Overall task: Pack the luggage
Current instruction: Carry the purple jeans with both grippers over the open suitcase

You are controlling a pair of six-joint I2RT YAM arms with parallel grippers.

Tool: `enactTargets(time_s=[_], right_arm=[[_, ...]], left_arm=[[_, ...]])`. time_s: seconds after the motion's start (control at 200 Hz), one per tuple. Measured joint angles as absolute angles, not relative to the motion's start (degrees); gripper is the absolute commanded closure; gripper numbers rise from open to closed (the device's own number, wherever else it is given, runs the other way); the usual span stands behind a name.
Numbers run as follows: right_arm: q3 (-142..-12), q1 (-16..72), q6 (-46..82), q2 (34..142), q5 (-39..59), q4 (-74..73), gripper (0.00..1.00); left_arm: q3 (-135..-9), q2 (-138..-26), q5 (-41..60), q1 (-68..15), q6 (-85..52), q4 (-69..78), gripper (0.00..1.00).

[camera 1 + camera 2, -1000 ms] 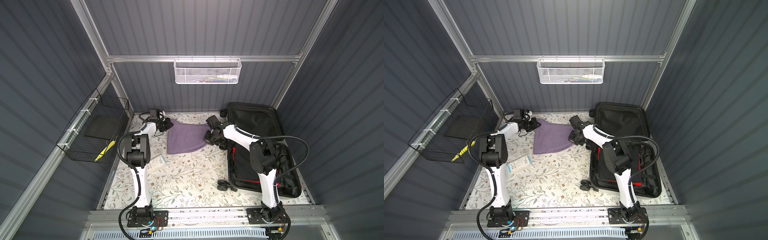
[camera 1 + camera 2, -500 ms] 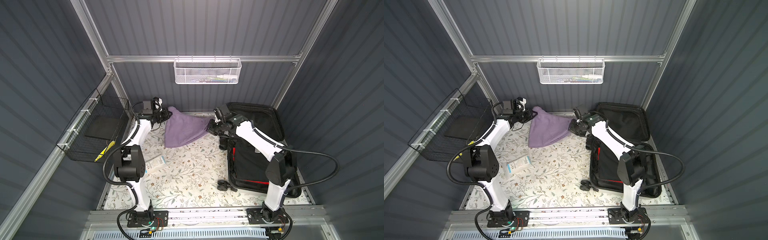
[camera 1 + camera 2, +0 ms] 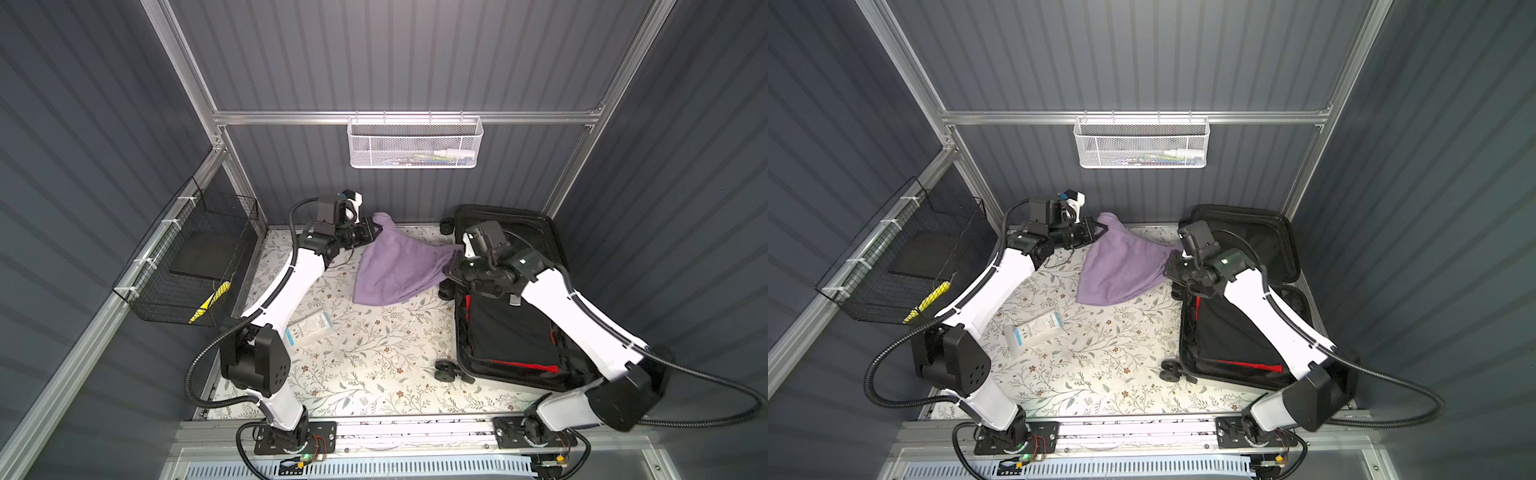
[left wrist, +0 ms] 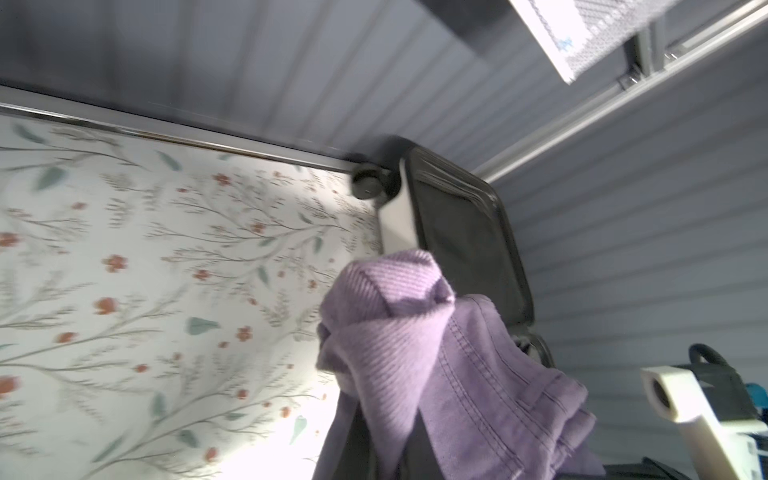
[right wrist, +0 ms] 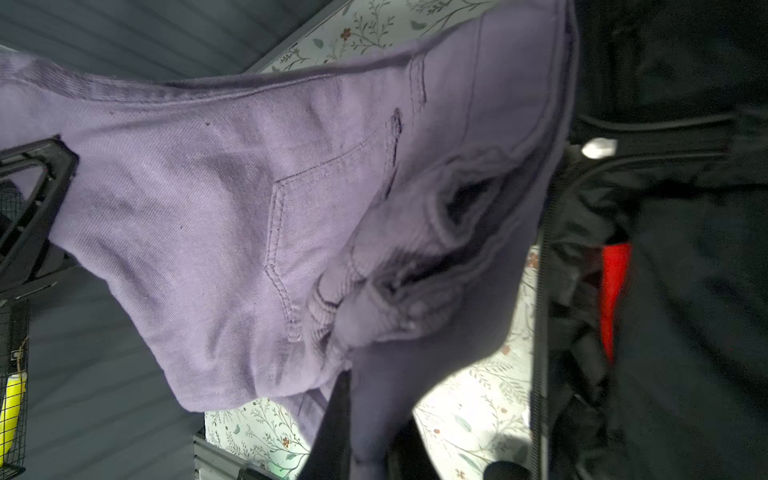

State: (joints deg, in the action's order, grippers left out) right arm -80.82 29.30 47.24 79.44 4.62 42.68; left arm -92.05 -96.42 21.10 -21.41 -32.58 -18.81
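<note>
Hoisted off the floral tabletop (image 3: 374, 365) within the last second, after lying flat. At left, pinched tight in the closed left gripper (image 3: 375, 227): one corner of the purple denim garment (image 3: 399, 270). Slung from there across to the right gripper (image 3: 454, 266), likewise clamped on the opposite corner. Just beside and behind that claw: the luggage (image 3: 532, 228), lid open, black clothing (image 3: 511, 340) already inside. Likely next: swinging the load over and lowering in.

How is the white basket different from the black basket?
The white basket hangs on the back rail; the black basket hangs on the side rail. The white basket has fine mesh; the black basket has open wire squares. The black basket looks deeper than the white basket. Both hang above the table.
</note>
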Motion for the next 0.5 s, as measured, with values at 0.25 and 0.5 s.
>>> enactTargets(time_s=[0.25, 0.5], right_arm=[[-70.87, 16.14, 45.84, 61.12, 5.45, 47.66, 1.0], [-66.3, -1.48, 41.36, 48.56, 8.71, 55.13, 1.0]], left_arm=[[-94.52, -98.17, 14.92, -33.45, -35.48, -17.8, 1.0], [-103.55, -107.07, 10.39, -45.39, -36.93, -16.32, 1.0]])
